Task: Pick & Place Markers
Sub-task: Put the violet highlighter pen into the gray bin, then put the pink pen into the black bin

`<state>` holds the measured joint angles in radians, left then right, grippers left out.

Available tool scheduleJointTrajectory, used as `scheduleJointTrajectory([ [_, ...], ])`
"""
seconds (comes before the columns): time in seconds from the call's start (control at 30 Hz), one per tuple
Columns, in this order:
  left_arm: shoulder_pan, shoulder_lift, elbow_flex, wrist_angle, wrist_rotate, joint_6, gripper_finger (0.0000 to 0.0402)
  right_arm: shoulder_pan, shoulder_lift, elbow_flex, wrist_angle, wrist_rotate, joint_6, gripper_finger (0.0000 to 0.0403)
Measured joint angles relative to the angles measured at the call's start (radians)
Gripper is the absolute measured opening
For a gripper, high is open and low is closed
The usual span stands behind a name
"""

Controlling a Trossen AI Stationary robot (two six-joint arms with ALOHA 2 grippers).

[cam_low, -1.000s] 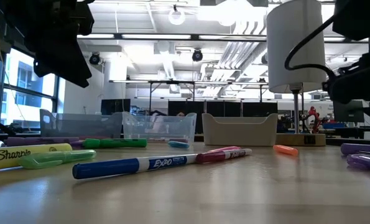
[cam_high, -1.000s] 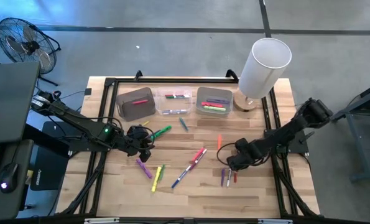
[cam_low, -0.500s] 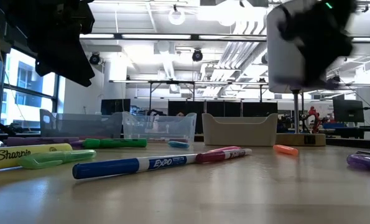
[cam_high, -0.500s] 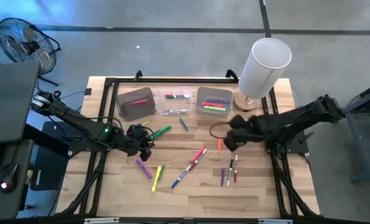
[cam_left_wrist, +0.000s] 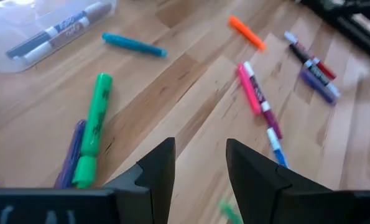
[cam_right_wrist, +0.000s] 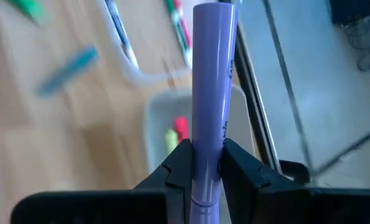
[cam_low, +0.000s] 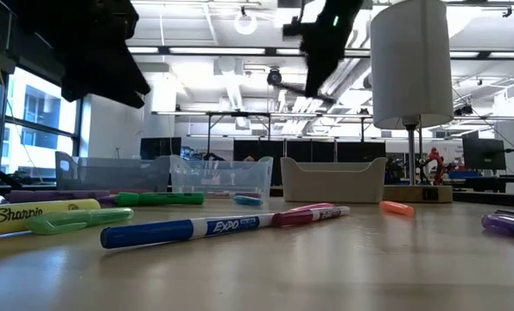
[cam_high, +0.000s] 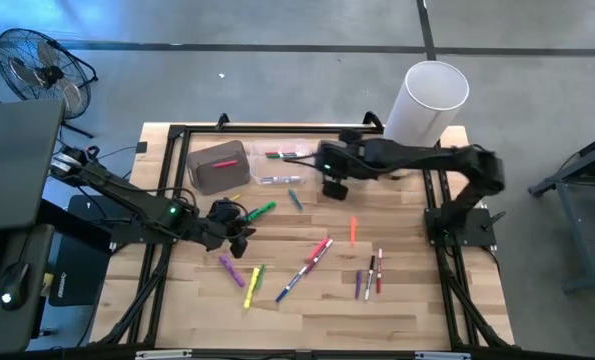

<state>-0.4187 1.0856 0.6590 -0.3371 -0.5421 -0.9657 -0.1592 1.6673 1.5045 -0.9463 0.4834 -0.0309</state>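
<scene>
Several markers lie flat and scattered on the wooden table (cam_high: 407,310): a green one (cam_high: 261,211), a teal one (cam_high: 295,199), an orange one (cam_high: 353,231), a pink one (cam_high: 320,248), and others. My right gripper (cam_high: 334,184) is shut on a lavender marker (cam_right_wrist: 211,74) above the right grey bin (cam_right_wrist: 163,121). In the right wrist view a yellow and a red marker lie in that bin. My left gripper (cam_high: 239,231) hangs open and empty over the table's left part, just above and beside the green marker (cam_left_wrist: 95,127). My right gripper pinches the lavender marker's barrel (cam_right_wrist: 204,134) between its two fingers (cam_right_wrist: 180,163), close to one end. The marker runs along the fingers and sticks out well past their tips. It is lifted clear, slanting downward over the grey bin.
A dark grey bin (cam_high: 220,166) and a clear bin (cam_high: 282,165) with markers stand left of the right bin along the far edge. A tall white cylinder (cam_high: 425,100) stands at the far right corner. A black frame (cam_high: 277,129) borders the table.
My right gripper has risen from the group of markers near the table's right side and swung toward the far edge and left. It rolled as it went and now hangs over the right grey bin with the lavender marker. The left gripper has tipped slightly in place.
</scene>
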Motion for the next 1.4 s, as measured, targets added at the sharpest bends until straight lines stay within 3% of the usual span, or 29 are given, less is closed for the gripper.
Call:
scheduleJointTrajectory([
  [0.2,0.000,0.049,0.001,0.061,-0.015,-0.001,0.0140,-0.128,0.136,-0.044,-0.015,-0.038,-0.085,0.0051],
  [0.4,0.000,0.130,0.001,0.124,0.000,-0.001,0.0140,-0.212,0.158,-0.156,0.031,-0.064,-0.126,0.0051],
  [0.73,0.000,0.151,0.004,0.108,0.018,-0.008,0.0140,-0.221,0.135,-0.152,0.023,-0.064,-0.097,0.0132],
  [0.9,0.000,0.151,0.071,-0.065,0.036,-0.008,0.0140,-0.182,0.045,-0.150,-0.018,-0.064,0.040,0.0124],
  [1.07,0.000,0.151,0.145,-0.241,0.008,-0.008,0.0140,-0.103,-0.071,-0.150,-0.086,-0.087,0.297,0.0096],
  [1.23,0.001,0.151,0.208,-0.285,-0.007,-0.008,0.0140,0.021,-0.152,-0.152,-0.115,-0.186,0.576,0.0058],
  [1.4,0.002,0.183,0.264,-0.293,-0.007,-0.008,0.0131,0.187,-0.166,-0.153,-0.131,-0.188,0.733,0.0010],
])
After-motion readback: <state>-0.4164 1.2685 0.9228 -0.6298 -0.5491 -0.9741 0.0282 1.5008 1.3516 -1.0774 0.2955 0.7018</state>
